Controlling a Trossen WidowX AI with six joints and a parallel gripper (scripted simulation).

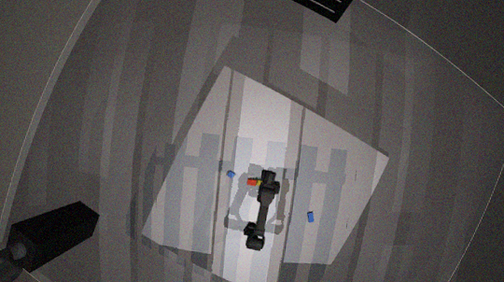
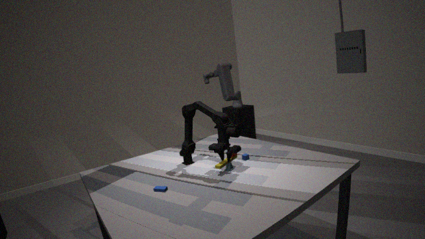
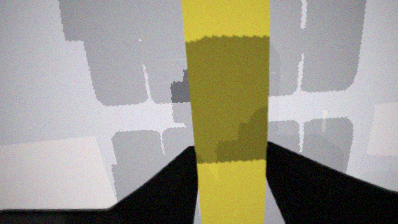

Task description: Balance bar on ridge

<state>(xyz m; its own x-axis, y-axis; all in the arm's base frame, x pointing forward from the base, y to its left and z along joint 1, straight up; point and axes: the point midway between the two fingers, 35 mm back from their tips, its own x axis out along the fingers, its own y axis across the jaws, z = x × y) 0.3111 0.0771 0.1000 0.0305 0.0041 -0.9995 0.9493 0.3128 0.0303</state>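
Note:
The yellow bar (image 1: pixel 259 183) (image 2: pixel 219 165) (image 3: pixel 227 100) has a red block (image 1: pixel 251 182) (image 2: pixel 234 155) at its far end. My gripper (image 2: pixel 226 160) (image 3: pixel 228 151) is shut on the bar, with one finger on each side of it in the wrist view. A small grey-teal piece, seemingly the ridge (image 2: pixel 229 167), stands under the bar close to the fingers in the exterior view. The arm hides the rest of the bar in the top view. Whether the bar touches the ridge, and whether it is level, I cannot tell.
A small blue block (image 1: pixel 231 174) (image 2: pixel 245 157) lies on the table (image 1: pixel 266 100) (image 2: pixel 299 179) beyond the red end. Another blue block (image 1: pixel 311 217) (image 2: pixel 161 188) lies on the other side of the arm. A grey robot arm (image 2: pixel 226 83) stands behind the table.

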